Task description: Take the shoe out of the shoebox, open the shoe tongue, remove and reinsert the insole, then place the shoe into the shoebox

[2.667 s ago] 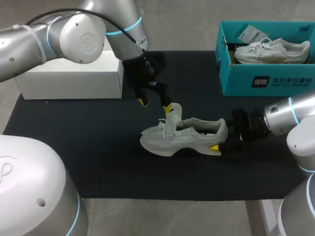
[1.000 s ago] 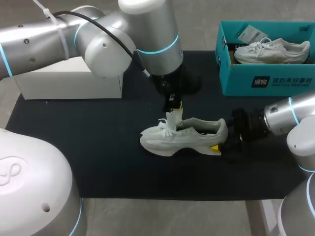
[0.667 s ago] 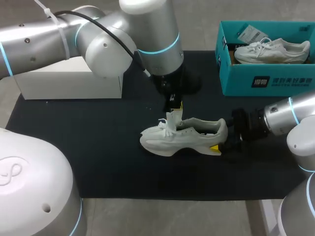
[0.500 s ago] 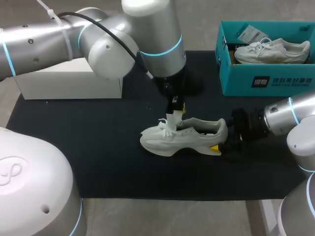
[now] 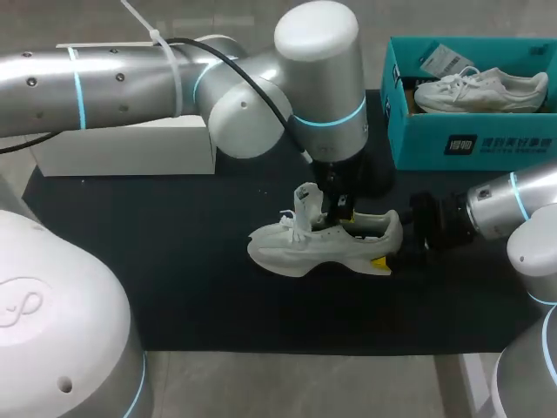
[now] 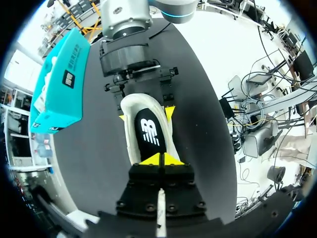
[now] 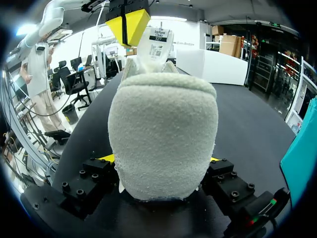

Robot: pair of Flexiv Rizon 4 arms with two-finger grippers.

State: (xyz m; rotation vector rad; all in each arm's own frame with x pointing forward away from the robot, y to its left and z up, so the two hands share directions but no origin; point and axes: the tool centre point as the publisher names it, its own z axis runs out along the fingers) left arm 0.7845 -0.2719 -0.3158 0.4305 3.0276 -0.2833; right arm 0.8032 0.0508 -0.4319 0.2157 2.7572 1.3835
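1. From above, a pale grey sneaker [image 5: 296, 248] stands on its sole on the black mat [image 5: 174, 261] that covers the desk [image 5: 261, 383], about midway across and a little toward the right edge.
2. Its tongue [image 5: 305, 195] stands up. Just beside it the left end effector [image 5: 342, 207] points straight down into the shoe's opening.
3. The right end effector [image 5: 389, 259] comes in low from the right edge and clamps the heel.
4. A teal shoebox [image 5: 435, 139] sits at the far right corner with a white shoe [image 5: 479, 90] inside. A white box [image 5: 122, 152] sits toward the far left.
5. In the left wrist view, the left end effector [image 6: 161, 158] has its yellow tips pressed together just over the front end of the black insole [image 6: 149, 133]. I can't tell whether they pinch anything.
6. Ahead of it, the right end effector [image 6: 145, 115] has a tip against each side of the sneaker [image 6: 130, 144].
7. In the right wrist view, the sneaker [image 7: 163, 129] fills the right end effector [image 7: 159, 158], heel between both fingers. Beyond, the tongue [image 7: 157, 42] stands upright beside the left end effector [image 7: 130, 22].
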